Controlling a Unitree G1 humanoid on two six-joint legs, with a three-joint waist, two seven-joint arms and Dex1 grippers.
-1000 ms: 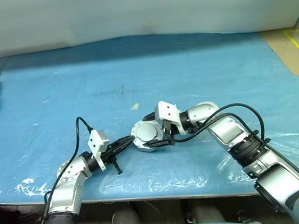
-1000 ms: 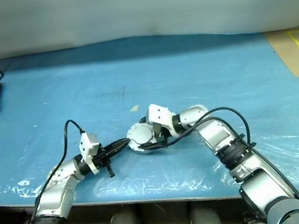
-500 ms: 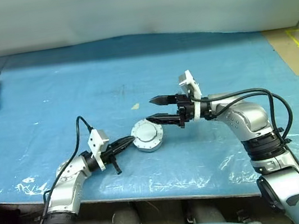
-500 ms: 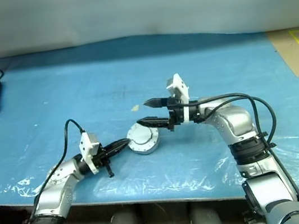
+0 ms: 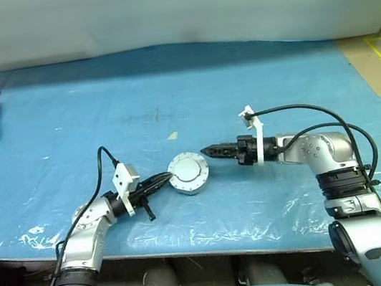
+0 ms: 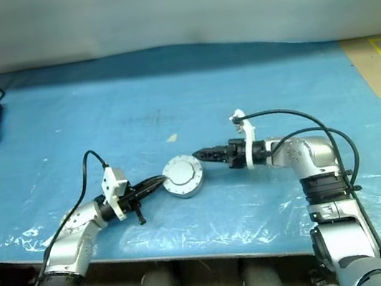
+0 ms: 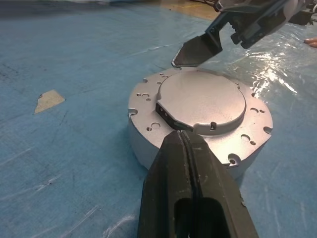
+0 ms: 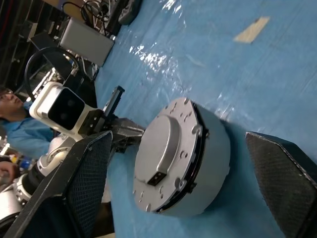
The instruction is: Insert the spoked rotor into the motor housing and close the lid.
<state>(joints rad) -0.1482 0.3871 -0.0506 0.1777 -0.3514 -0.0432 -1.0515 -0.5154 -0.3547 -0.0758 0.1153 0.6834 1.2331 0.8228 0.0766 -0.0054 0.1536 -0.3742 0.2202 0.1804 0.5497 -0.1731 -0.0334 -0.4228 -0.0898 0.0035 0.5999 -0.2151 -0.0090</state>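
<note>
Since a second ago the right gripper [image 5: 210, 150] has let go of the motor housing [image 5: 189, 173], drawn back to its own side and rolled over, while the left gripper [image 5: 162, 181] has kept its post. The housing now sits alone on the blue-covered table [image 5: 254, 89], with its round lid [image 7: 202, 102] seated on top and no spoked rotor to be seen outside it; judging by that, the assembly looks closed or very nearly so.

From the right gripper, whose jaws stand wide apart, the housing lies straight ahead along the line of its fingers, just off the tips and a little lower, apart from them. From the left gripper, fingers pressed together on nothing, it also lies directly ahead, with the tips at its rim; contact cannot be confirmed. So the left is the nearer.

As a squat disc, the housing has no long axis across the table; its axis stands upright, lid face up. Any further press on the lid would need the right gripper to come in over the top.
</note>
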